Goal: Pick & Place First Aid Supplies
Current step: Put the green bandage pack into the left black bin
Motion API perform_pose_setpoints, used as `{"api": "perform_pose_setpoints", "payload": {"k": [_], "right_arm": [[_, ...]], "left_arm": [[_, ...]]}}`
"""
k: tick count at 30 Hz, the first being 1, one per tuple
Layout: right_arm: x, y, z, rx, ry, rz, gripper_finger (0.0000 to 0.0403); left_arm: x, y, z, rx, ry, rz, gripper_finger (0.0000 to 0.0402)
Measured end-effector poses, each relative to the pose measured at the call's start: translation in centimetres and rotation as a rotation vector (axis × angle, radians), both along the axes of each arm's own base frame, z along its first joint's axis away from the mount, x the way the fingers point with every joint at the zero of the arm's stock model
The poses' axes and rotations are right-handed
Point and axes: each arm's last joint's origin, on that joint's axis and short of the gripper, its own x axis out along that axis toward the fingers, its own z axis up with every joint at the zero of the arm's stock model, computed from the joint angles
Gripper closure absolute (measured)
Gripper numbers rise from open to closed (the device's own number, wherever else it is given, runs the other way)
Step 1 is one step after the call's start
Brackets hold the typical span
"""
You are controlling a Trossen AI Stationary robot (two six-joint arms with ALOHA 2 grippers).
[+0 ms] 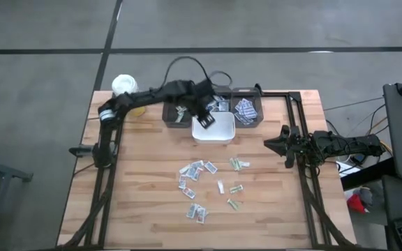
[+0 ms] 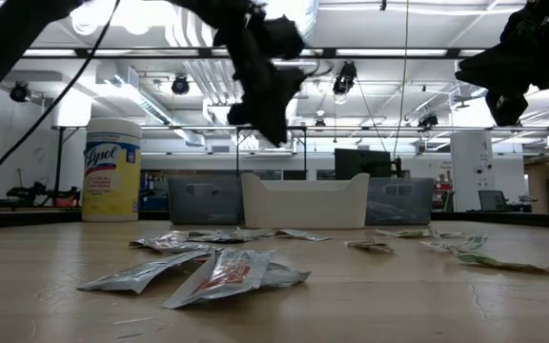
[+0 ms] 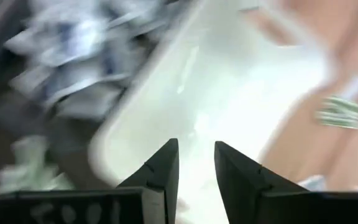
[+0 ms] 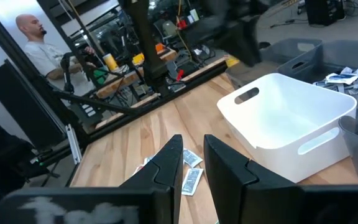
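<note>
The first aid supplies, small flat packets (image 1: 199,169), lie scattered on the wooden table's middle and near part, and show close up in the low view (image 2: 217,272). A white bin (image 1: 215,134) stands behind them. My left gripper (image 1: 205,120) hangs over the bin's far-left part, pointing steeply down. Its fingers (image 3: 196,149) are open with only the bin's white inside (image 3: 229,81) showing between them. My right gripper (image 1: 276,143) waits level at the table's right edge, its fingers (image 4: 193,146) a little apart around nothing.
Grey bins stand along the far edge, and all three hold more packets. A white-lidded yellow bottle (image 1: 124,85) stands at the far left corner. A person (image 4: 39,43) sits beyond the table. Bare wood lies left and right of the packets.
</note>
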Motion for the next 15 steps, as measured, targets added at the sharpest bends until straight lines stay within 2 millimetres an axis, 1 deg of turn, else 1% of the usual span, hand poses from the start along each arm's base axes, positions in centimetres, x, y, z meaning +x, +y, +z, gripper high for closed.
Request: {"api": "perform_pose_setpoints", "payload": {"k": [3,7,11,15], "right_arm": [[0.0,0.0,0.0,0.0,0.0,0.0,0.0339],[0.0,0.0,0.0,0.0,0.0,0.0,0.0339],[0.0,0.0,0.0,0.0,0.0,0.0,0.0339],[0.0,0.0,0.0,0.0,0.001,0.0,0.0339]], "left_arm": [[1.5,-3.3,0.6,0.034,-0.058,-0.084,0.0305],[3.0,-7.7,0.7,0.041,-0.096,-0.185,0.0305],[3.7,-11.8,0.5,0.065,-0.089,-0.275,0.0305],[4.0,-15.3,0.4,0.118,-0.099,-0.384,0.0305]]}}
